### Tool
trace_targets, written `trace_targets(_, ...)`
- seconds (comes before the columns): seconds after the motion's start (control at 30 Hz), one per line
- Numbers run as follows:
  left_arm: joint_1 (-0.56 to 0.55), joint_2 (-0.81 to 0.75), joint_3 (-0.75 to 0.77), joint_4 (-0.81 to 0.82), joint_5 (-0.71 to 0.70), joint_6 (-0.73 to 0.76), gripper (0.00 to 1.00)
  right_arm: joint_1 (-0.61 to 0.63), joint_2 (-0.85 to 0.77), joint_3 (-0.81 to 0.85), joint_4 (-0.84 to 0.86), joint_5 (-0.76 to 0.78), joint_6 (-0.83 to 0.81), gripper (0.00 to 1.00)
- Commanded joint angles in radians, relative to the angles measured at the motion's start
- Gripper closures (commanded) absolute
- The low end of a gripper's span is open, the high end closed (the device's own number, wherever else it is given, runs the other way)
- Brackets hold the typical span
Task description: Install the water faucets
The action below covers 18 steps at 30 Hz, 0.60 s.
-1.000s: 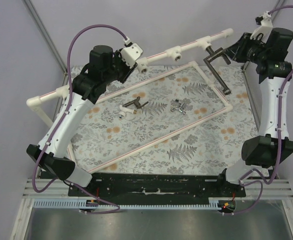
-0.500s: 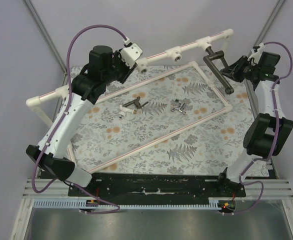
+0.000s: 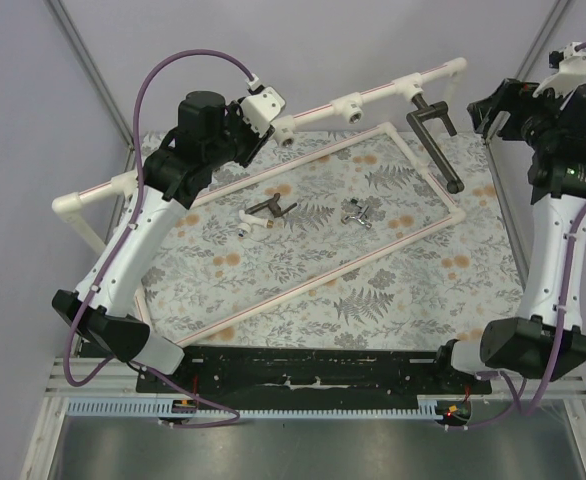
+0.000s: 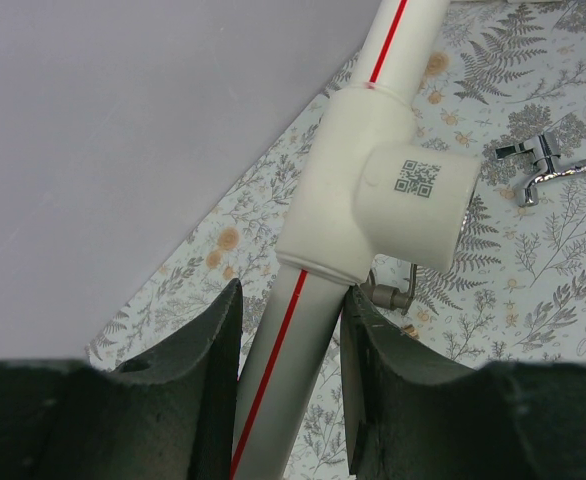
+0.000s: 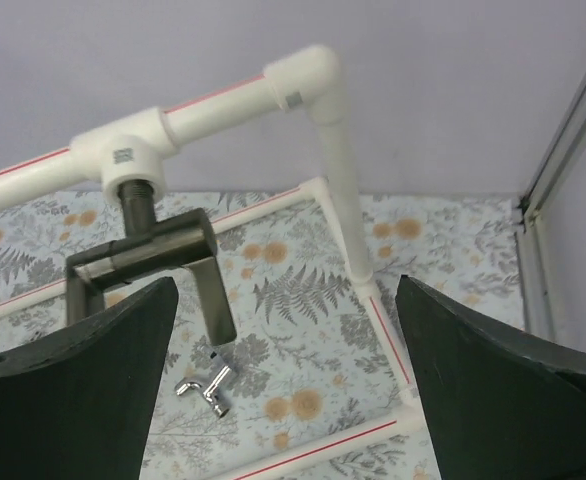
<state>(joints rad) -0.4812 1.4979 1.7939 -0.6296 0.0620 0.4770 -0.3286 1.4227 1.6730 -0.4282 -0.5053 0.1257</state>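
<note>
While the left end effector (image 4: 291, 330) apparently pinches the white pipe frame (image 4: 373, 190) steady, the right end effector (image 5: 283, 300) hangs spread, clear of the dark L-shaped faucet (image 5: 148, 255) socketed there.

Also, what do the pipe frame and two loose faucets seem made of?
The pipe frame looks like smooth white plastic: moulded fittings, red stripe. The cross-handled faucet is polished metal, likely chrome, with mirror glints. The longer faucet seems dull dark metal, its white tip perhaps plastic.
</note>
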Motion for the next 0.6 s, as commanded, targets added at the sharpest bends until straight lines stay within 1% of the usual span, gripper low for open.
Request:
trace_targets(0.0, 0.023, -0.047, 0.021, 0.019, -0.139, -0.178, 0.98, 0.020, -0.063, -0.001, 0.015, 0.103, -0.068, 0.02)
trace_targets(0.03, 0.024, -0.045, 0.021, 0.019, -0.140, -0.179, 0.98, 0.020, -0.082, -0.016, 0.035, 0.082, -0.063, 0.02)
trace_targets(0.07, 0.024, -0.045, 0.022, 0.019, -0.142, -0.181, 0.98, 0.022, -0.108, -0.069, 0.096, 0.052, -0.072, 0.02)
trace_targets(0.1, 0.024, -0.045, 0.019, 0.019, -0.145, -0.182, 0.98, 0.019, -0.155, -0.141, 0.197, 0.065, -0.005, 0.02)
trace_targets(0.13, 0.024, -0.045, 0.016, 0.021, -0.148, -0.186, 0.98, 0.019, -0.198, -0.244, 0.339, 0.115, 0.122, 0.02)
trace_targets(0.17, 0.024, -0.045, 0.010, 0.027, -0.152, -0.187, 0.98, 0.019, -0.259, -0.366, 0.523, 0.166, 0.190, 0.02)
trace_targets(0.2, 0.024, -0.044, 0.009, 0.027, -0.154, -0.190, 0.98, 0.020, -0.325, -0.478, 0.657, 0.169, 0.225, 0.02)
trace_targets(0.23, 0.024, -0.042, 0.009, 0.030, -0.157, -0.190, 0.98, 0.022, -0.370, -0.580, 0.772, 0.230, 0.282, 0.02)
trace_targets(0.27, 0.023, -0.041, 0.010, 0.028, -0.160, -0.193, 0.98, 0.013, -0.381, -0.591, 0.769, 0.215, 0.314, 0.02)
trace_targets(0.3, 0.024, -0.039, 0.013, 0.027, -0.162, -0.195, 0.98, 0.010, -0.369, -0.534, 0.658, 0.153, 0.208, 0.02)
trace_targets(0.33, 0.024, -0.039, 0.018, 0.022, -0.162, -0.199, 0.98, 0.020, -0.342, -0.462, 0.561, 0.105, 0.163, 0.02)
trace_targets(0.37, 0.024, -0.038, 0.018, 0.021, -0.162, -0.201, 0.98, 0.029, -0.322, -0.443, 0.518, 0.111, 0.148, 0.02)
trace_targets(0.43, 0.024, -0.039, 0.021, 0.025, -0.168, -0.204, 0.98, 0.043, -0.308, -0.435, 0.517, 0.177, 0.123, 0.02)
trace_targets(0.5, 0.023, -0.038, 0.019, 0.027, -0.179, -0.209, 0.98, 0.074, -0.259, -0.333, 0.346, 0.256, 0.069, 0.02)
trace_targets(0.57, 0.024, -0.033, 0.021, 0.030, -0.176, -0.216, 0.98, 0.131, -0.181, -0.199, 0.161, 0.368, -0.010, 0.02)
